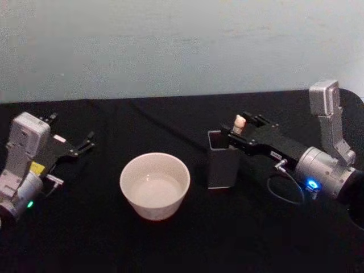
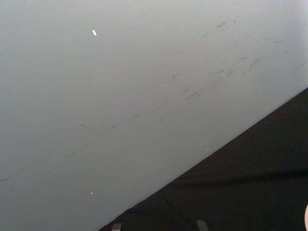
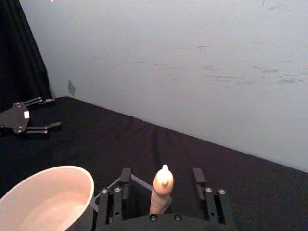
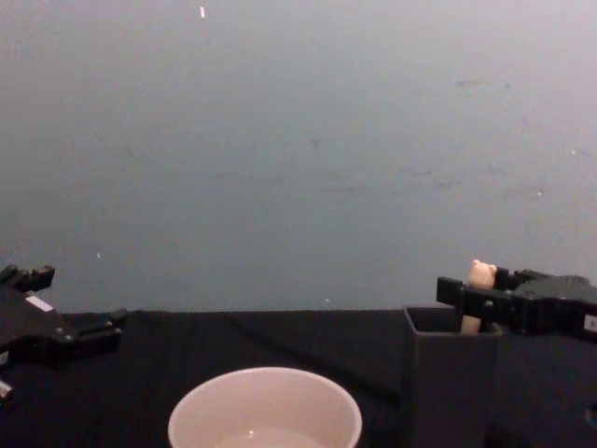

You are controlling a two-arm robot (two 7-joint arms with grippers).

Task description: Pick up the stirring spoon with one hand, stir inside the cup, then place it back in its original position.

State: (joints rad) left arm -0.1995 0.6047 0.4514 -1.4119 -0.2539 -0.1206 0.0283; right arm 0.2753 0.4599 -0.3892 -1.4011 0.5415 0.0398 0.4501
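Note:
The stirring spoon [image 1: 239, 120] stands upright in the dark grey square holder [image 1: 223, 160], right of centre; its pale bear-head top [image 4: 481, 273] sticks out above the rim. My right gripper [image 1: 242, 126] is open at the holder's top. Its fingers [image 3: 198, 177] straddle the spoon handle [image 3: 162, 190] with a gap on each side. The cream-white cup [image 1: 154, 185] sits just left of the holder, and its rim [image 3: 53, 169] shows near the right gripper. My left gripper [image 1: 74, 129] rests open and idle at the table's left edge, far from the cup.
A black cloth covers the table [image 1: 187, 244], and a pale grey-blue wall [image 1: 182, 45] runs close behind it. The right arm's cable [image 1: 281, 196] loops on the cloth to the right of the holder.

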